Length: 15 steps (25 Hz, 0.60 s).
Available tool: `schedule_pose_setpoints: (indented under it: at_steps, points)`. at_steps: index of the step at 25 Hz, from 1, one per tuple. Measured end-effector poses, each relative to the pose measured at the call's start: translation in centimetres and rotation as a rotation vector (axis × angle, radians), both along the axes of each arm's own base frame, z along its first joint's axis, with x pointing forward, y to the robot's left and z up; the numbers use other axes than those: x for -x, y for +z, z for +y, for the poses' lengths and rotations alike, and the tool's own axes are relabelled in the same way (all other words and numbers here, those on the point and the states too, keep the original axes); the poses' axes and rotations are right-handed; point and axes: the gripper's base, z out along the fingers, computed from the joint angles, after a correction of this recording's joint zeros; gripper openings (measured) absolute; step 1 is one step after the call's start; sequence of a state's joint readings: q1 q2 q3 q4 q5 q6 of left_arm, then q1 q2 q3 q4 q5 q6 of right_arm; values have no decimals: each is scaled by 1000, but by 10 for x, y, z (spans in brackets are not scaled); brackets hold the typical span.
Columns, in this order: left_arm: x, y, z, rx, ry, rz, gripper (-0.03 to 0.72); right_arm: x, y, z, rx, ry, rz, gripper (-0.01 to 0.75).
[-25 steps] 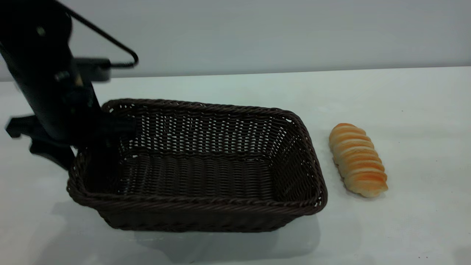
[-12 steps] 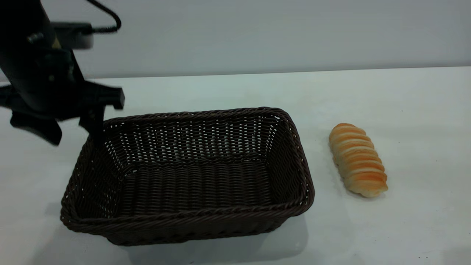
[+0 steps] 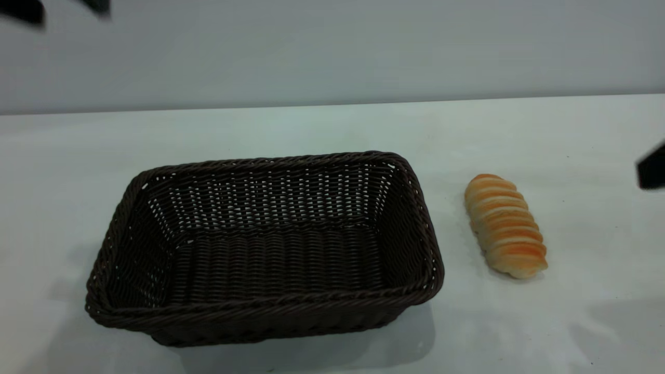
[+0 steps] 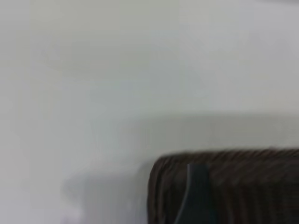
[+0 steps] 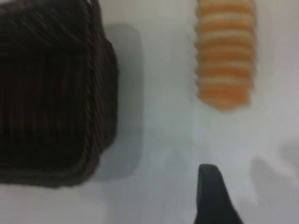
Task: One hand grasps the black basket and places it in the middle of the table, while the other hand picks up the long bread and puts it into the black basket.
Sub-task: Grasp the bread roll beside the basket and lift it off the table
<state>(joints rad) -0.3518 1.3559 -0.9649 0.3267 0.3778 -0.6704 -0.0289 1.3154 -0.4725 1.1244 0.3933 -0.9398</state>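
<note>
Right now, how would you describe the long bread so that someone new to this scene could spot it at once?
On the white table, find the big dark woven basket near the middle. Just to its right, apart from it and lying flat on the tabletop, is the long bread. It is the only small, golden-orange thing there, with cream crosswise ridges along its length.

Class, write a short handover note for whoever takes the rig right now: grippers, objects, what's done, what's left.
Left gripper: high at the far left, clear of the basket.
Right gripper: at the right edge, near the bread; holds nothing.
Black basket: empty, upright on the table, about mid-table.
Long bread: on the table, right of the basket, apart.
Done: basket placed.
Left: grasp the bread, put it in the basket.
</note>
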Motion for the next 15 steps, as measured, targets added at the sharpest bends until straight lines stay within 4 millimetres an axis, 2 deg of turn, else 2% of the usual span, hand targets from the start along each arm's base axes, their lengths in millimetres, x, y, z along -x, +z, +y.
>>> schedule_pose_setpoints:
  at_steps: [6,15]
  points:
    - [34,48,13,47,-11,-168,594,-16,-15,1,-23,-3,-18,427]
    - [94,102,35,102,-16,-387,594,-53,-52,1,-44,-12,54,427]
